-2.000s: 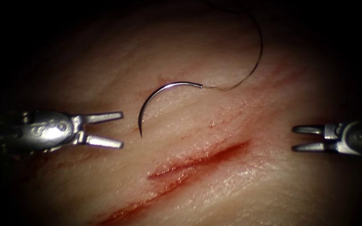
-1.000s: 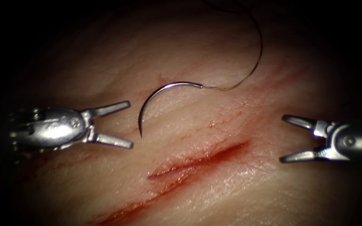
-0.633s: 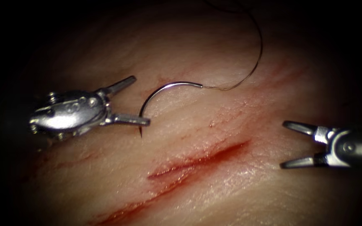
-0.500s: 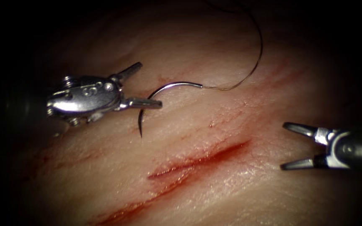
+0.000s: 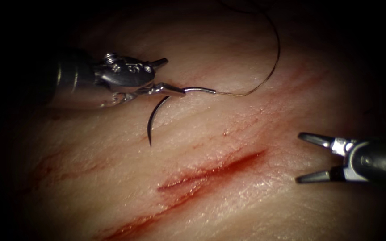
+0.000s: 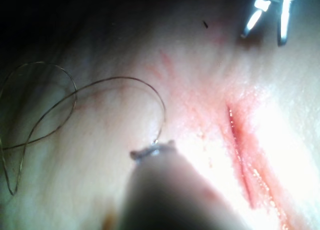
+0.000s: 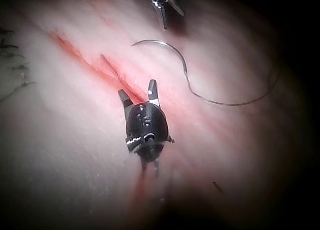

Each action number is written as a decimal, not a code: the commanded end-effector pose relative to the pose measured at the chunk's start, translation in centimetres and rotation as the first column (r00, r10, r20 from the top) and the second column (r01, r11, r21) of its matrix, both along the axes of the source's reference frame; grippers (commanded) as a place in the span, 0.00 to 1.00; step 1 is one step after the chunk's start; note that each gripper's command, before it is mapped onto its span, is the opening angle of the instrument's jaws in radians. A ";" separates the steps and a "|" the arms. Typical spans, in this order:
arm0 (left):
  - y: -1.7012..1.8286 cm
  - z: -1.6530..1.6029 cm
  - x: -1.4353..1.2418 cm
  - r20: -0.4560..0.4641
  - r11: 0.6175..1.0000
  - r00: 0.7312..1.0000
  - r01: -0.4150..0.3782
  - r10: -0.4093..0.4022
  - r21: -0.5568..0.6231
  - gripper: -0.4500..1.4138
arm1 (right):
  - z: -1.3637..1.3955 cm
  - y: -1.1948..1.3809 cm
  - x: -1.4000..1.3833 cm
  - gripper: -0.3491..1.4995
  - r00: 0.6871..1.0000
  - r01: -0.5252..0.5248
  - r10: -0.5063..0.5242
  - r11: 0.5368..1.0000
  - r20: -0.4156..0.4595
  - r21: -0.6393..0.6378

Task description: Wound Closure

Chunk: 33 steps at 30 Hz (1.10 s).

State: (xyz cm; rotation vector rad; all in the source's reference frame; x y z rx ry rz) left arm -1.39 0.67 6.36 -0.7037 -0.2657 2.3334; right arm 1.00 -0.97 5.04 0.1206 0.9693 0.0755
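2 claws work over the tissue (image 5: 228,209), its cut (image 5: 211,172) unclosed. Right claw (image 5: 304,158) hangs apart, empty, right of the cut. Left claw (image 5: 168,76) is spread astride the needle (image 5: 155,117), gripping nothing; needle lies flat above the cut, thread (image 5: 269,71) trailing.

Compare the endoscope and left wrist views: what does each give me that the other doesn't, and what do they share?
Endoscope: the needle in its full curve, lying on the tissue above the cut, not in it. The left tool has its jaws open and grips nothing, with one jaw across the needle near its tail end. Left wrist: the thread running on into a loop. Both: the cut, the thread, and the right tool, jaws open, holding nothing.
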 end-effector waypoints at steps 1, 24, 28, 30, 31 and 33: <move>-0.04 0.10 -0.05 -0.006 1.000 1.000 -0.009 0.009 0.003 0.63 | 0.07 -0.04 0.06 0.80 1.000 0.003 -0.003 1.000 -0.003 0.001; -0.38 1.17 0.09 -0.216 0.970 0.976 0.065 -0.014 0.233 0.63 | 0.03 -0.08 0.11 0.76 1.000 0.017 -0.017 1.000 0.012 0.003; -0.49 1.31 0.14 -0.226 0.956 0.974 0.088 -0.024 0.281 0.64 | 0.03 -0.09 0.12 0.76 1.000 0.018 -0.018 1.000 0.015 0.004; -0.54 1.32 0.15 -0.230 0.954 0.973 0.087 -0.020 0.287 0.66 | 0.02 -0.09 0.12 0.76 1.000 0.018 -0.018 1.000 0.015 0.004; -0.55 1.32 0.17 -0.235 0.951 0.972 0.093 -0.022 0.296 0.67 | 0.02 -0.09 0.13 0.76 1.000 0.020 -0.020 1.000 0.017 0.005; -0.58 1.31 0.19 -0.243 0.945 0.970 0.100 -0.022 0.313 0.67 | 0.02 -0.09 0.13 0.76 1.000 0.023 -0.023 1.000 0.017 0.000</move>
